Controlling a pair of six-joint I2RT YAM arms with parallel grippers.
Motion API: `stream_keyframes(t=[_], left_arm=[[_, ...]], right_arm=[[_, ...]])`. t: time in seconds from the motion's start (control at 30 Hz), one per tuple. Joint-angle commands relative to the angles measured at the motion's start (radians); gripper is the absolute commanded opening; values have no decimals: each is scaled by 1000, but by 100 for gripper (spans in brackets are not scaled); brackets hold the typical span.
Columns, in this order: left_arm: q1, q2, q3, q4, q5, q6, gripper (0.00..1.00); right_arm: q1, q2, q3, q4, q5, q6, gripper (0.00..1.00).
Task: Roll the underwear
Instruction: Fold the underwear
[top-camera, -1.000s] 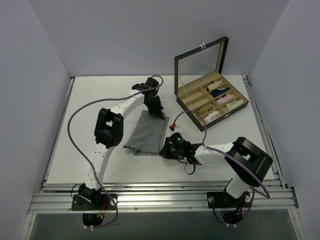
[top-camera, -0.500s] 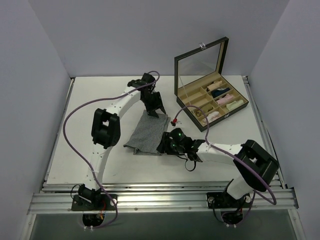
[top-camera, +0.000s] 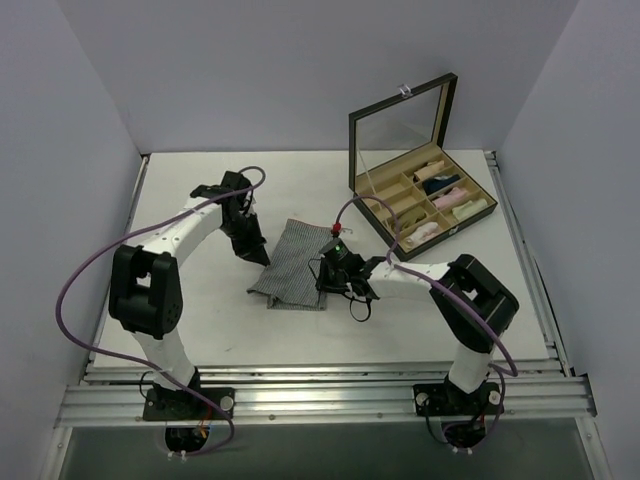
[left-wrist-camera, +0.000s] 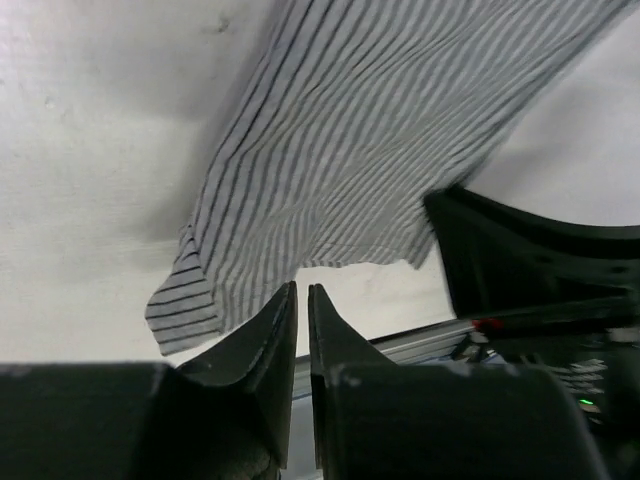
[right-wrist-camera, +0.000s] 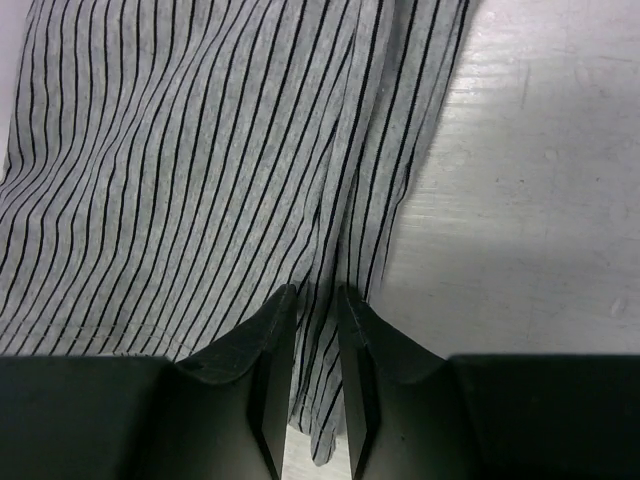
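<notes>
The grey pinstriped underwear lies flat on the white table, mid-centre. My right gripper sits low on its right edge. In the right wrist view the fingers are closed on a raised fold of the underwear. My left gripper is just left of the cloth, apart from it. In the left wrist view its jaws stand nearly together with nothing between them at the gripper, and the underwear lies ahead with a folded corner nearest the tips.
An open black box with a mirrored lid stands at the back right, holding several small rolled garments in compartments. Purple cables loop over both arms. The table's metal rail runs along the near edge.
My left arm has left the cloth's far edge and swung left, its gripper now beside the left edge. My right gripper has slid up along the right edge onto the cloth.
</notes>
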Motion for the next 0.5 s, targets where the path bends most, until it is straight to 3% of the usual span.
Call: stream_keyframes(t=[0.0,0.1,0.3,0.47], left_arm=[[-3,-74,-147,111,26,17,17],[-1,-63,-206,122,12,14,15],[-1,12,-201,39,-210,25,12],[-4,42,-178,45,-225,34,12]], right_arm=[[4,-15,-21,-86,69,1,20],[4,-31,-52,-93,71,-2,20],[2,-51,-64,-118,74,-30,20],[4,-45,-61,-120,65,-38,21]])
